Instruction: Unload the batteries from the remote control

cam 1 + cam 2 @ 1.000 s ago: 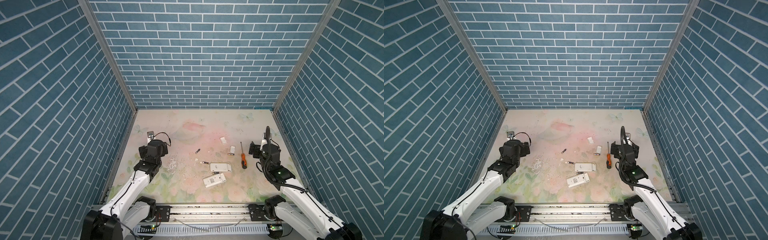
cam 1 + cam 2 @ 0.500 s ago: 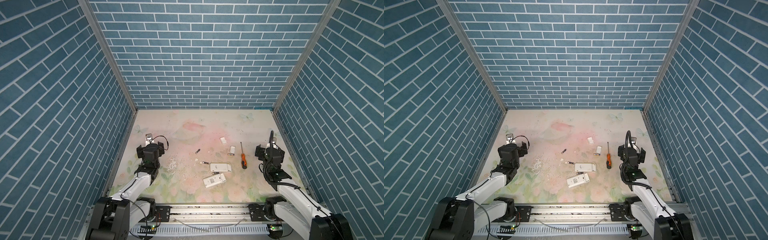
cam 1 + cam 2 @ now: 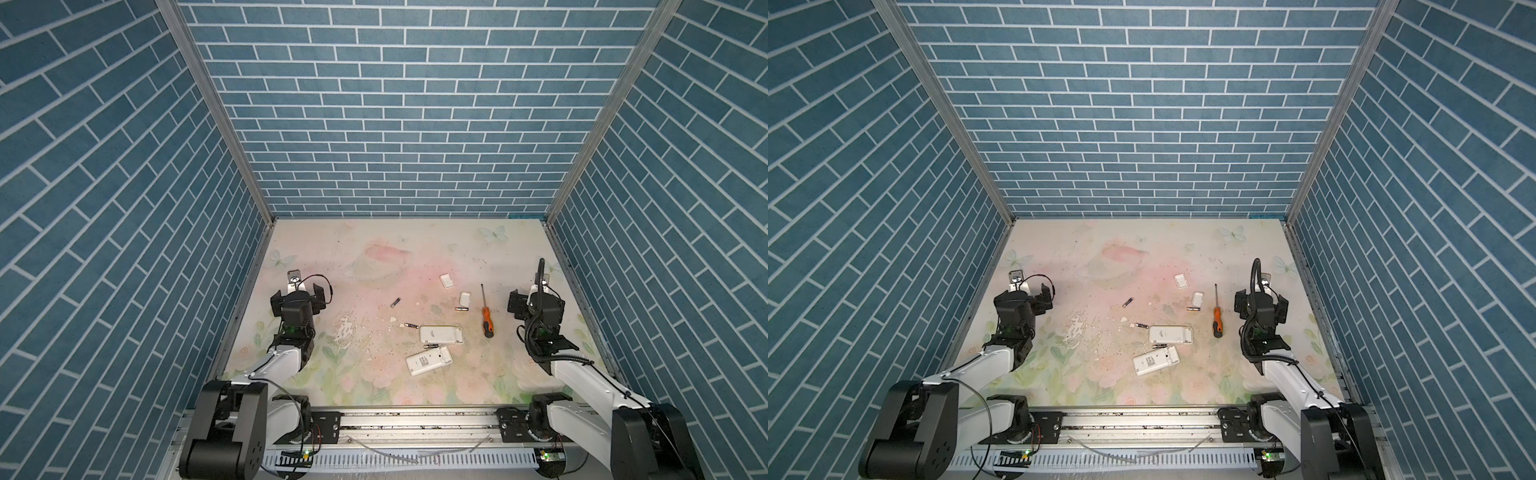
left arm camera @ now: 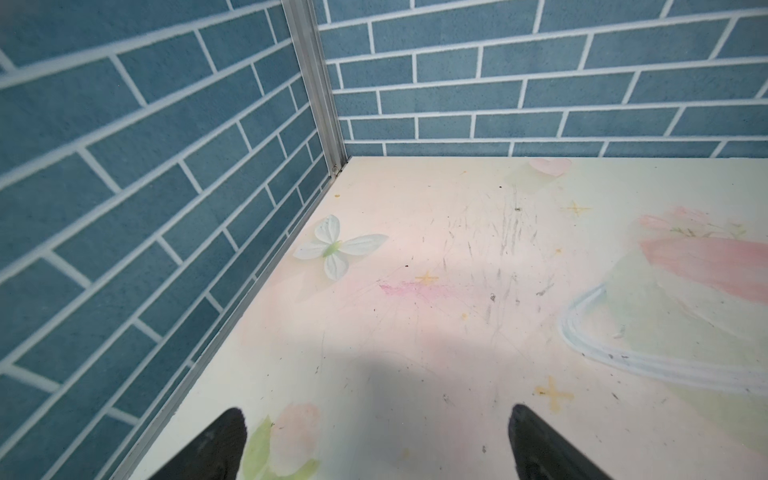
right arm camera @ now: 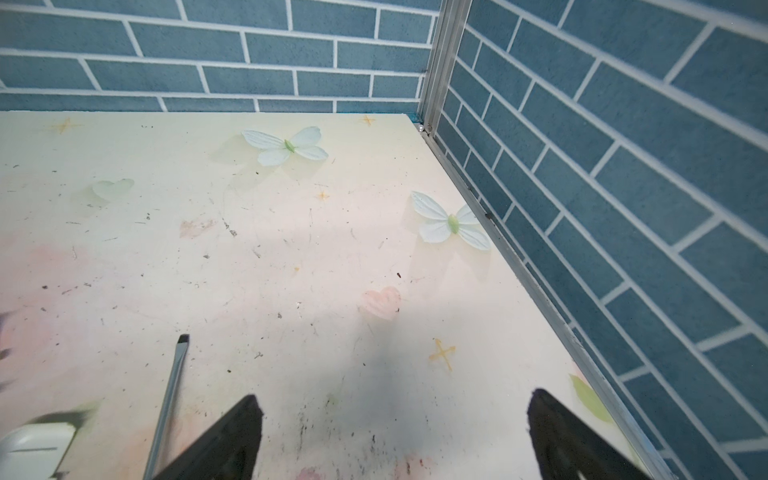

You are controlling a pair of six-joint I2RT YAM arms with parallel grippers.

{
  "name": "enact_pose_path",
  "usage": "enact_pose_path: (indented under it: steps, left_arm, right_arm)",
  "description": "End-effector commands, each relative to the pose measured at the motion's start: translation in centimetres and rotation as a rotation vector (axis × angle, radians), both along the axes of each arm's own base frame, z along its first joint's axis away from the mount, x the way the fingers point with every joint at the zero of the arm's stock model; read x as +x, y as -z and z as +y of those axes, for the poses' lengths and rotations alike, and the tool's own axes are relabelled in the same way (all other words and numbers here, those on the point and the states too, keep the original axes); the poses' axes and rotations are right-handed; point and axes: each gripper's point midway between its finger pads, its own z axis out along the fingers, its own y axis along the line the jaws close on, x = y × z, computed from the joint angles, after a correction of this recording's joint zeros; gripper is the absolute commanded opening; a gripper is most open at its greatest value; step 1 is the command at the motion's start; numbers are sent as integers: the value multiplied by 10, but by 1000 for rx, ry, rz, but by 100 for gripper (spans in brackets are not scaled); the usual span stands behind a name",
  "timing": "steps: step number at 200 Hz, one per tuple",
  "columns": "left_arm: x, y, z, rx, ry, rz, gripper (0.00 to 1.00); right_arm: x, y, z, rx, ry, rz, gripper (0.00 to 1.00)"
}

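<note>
Two white remotes [image 3: 441, 334] [image 3: 429, 360] lie back-up mid-table, also seen in a top view [image 3: 1171, 335]. Several batteries lie loose around them: one [image 3: 395, 302] far left, one [image 3: 410, 325] beside the upper remote, one [image 3: 430, 345] between the remotes. My left gripper [image 3: 297, 293] [image 4: 376, 415] is open and empty over bare table at the left wall. My right gripper [image 3: 536, 305] [image 5: 394, 399] is open and empty near the right wall, to the right of the screwdriver.
An orange-handled screwdriver [image 3: 485, 316] [image 5: 168, 399] lies between the remotes and my right gripper. Two small white covers [image 3: 447, 281] [image 3: 464, 298] lie behind the remotes, a battery [image 3: 461, 308] by the nearer one. Brick walls close three sides.
Both arms have folded down and back toward the front rail, the left gripper drifting slightly left. Both grippers stayed open. Nothing on the table moved.
</note>
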Motion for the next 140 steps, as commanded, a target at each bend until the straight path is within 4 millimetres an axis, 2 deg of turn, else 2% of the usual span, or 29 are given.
enact_pose_path:
  steps: [1,69,140]
  left_arm:
    - [8,-4,-2,-7,24,-42,100]
    - [22,-2,-3,3,40,-53,100]
    - [27,12,-6,-9,56,-87,100]
  right_arm:
    - [6,-8,1,5,-14,-31,99]
    - [7,-3,-3,3,-8,-26,99]
    - [28,10,0,24,-47,-17,99]
